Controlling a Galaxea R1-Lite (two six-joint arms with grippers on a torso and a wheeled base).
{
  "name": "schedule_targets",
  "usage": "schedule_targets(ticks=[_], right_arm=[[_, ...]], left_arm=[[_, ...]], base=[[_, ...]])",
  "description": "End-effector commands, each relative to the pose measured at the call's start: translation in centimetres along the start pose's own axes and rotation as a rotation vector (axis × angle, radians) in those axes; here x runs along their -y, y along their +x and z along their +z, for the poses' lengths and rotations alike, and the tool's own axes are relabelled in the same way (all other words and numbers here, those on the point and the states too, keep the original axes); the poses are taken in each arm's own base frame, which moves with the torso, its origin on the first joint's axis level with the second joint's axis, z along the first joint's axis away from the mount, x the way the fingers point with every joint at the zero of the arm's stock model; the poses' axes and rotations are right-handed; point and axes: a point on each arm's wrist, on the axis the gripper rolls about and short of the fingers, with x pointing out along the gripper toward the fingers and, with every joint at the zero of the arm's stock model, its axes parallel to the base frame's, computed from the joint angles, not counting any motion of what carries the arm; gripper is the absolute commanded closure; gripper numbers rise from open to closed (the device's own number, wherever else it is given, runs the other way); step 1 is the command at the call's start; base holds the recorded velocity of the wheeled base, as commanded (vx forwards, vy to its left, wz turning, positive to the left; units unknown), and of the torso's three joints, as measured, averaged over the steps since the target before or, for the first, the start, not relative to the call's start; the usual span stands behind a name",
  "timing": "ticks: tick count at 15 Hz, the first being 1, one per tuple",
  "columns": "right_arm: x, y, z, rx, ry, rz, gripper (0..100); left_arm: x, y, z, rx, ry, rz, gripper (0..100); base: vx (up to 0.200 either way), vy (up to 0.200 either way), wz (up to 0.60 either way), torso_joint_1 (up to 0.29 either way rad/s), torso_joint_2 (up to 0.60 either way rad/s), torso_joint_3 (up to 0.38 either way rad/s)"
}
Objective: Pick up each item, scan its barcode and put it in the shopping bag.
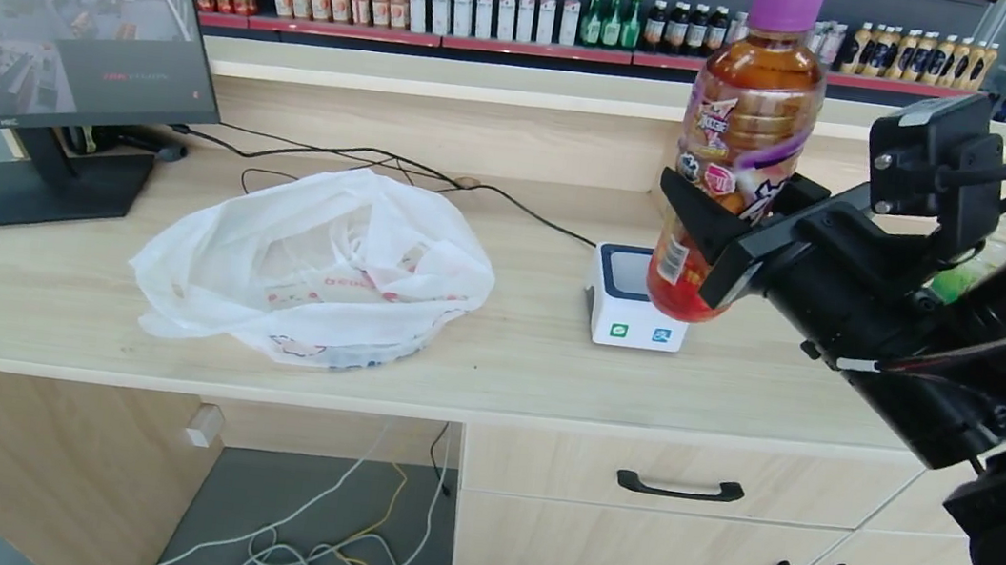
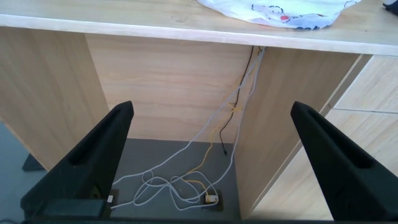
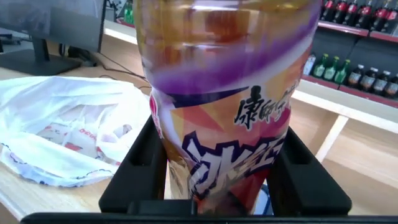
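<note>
R jaws clamp bottle (image 1: 740,148) by scanner (image 1: 629,308), bag (image 1: 313,264) beside; L jaws apart facing counter (image 2: 186,31)

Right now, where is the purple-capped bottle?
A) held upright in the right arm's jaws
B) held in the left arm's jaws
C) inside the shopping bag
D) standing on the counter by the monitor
A: the right arm's jaws clamp the bottle upright by the scanner.

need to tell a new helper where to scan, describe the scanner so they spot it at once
On the wooden counter, look just right of the crumpled white bag. The scanner is the small white box there, with a dark window on top and a green and a blue square on its front.
</note>
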Motion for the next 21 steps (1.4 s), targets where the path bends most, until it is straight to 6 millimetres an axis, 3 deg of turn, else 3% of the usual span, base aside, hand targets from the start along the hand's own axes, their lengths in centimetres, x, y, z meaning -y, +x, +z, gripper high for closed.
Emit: schedule_targets(ticks=[1,3,4,10,16,21], right_arm=[[1.1,0.9,-2.1,-0.001,-0.025,-0.016,100],[1.5,0.9,-2.0,0.03,-0.033,-0.039,100],[1.8,1.7,-3.5,0.032,-0.037,-0.039,100],[1.6,6.9,-4.8,0.218,-0.132,0.114,100],[3.3,7.2,-7.5,0.203,-0.372,0.287,100],[7.0,7.9,-10.0,0.251,-0.482,0.408,100]], left_arm=[[0.0,0.0,0.0,0.0,0.0,0.0,0],[0.0,0.0,0.0,0.0,0.0,0.0,0],[0.0,0.0,0.0,0.0,0.0,0.0,0],[0.0,0.0,0.0,0.0,0.0,0.0,0],[0.0,0.0,0.0,0.0,0.0,0.0,0],[0.0,0.0,0.0,0.0,0.0,0.0,0]], base=[[0.0,0.0,0.0,0.0,0.0,0.0],[0.0,0.0,0.0,0.0,0.0,0.0],[0.0,0.0,0.0,0.0,0.0,0.0],[0.0,0.0,0.0,0.0,0.0,0.0],[0.0,0.0,0.0,0.0,0.0,0.0],[0.0,0.0,0.0,0.0,0.0,0.0]])
